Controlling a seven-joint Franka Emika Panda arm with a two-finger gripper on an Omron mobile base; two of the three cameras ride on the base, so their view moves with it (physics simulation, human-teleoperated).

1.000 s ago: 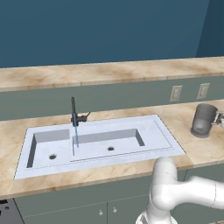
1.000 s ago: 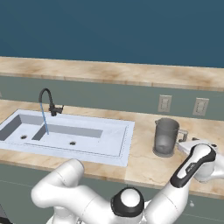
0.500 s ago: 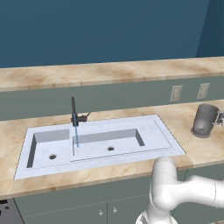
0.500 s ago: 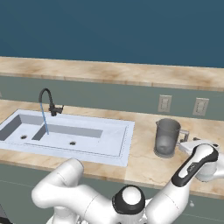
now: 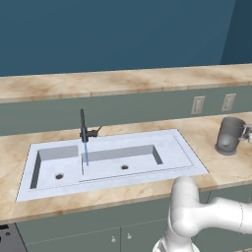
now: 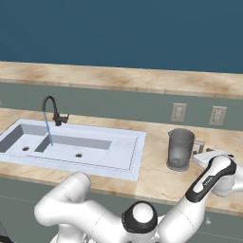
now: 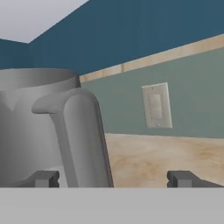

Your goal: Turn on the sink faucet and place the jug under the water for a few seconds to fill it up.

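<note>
A: Left base view, quick. Sink set in the marbled counter, double basin. Faucet upright at the back rim, water falling as a thin blue line into the basin near the divider.
B: Jug?
A: Jug upright on the counter, well right of the sink, near the frame edge, handle on its right side. Two outlets on the wall behind.
B: Right base view?
A: Faucet curved, water running. Jug stands on the counter right of the sink, apart from it. Hand sits just right of the jug, at the handle.
B: Jaws there?
A: Can't tell from that angle.
B: Hand view?
A: Jug close up on the left, loop handle sits between the two fingertips. Gripper spread wide, one tip on each side of the handle, not pinching it. Outlet on the wall beyond.
</note>
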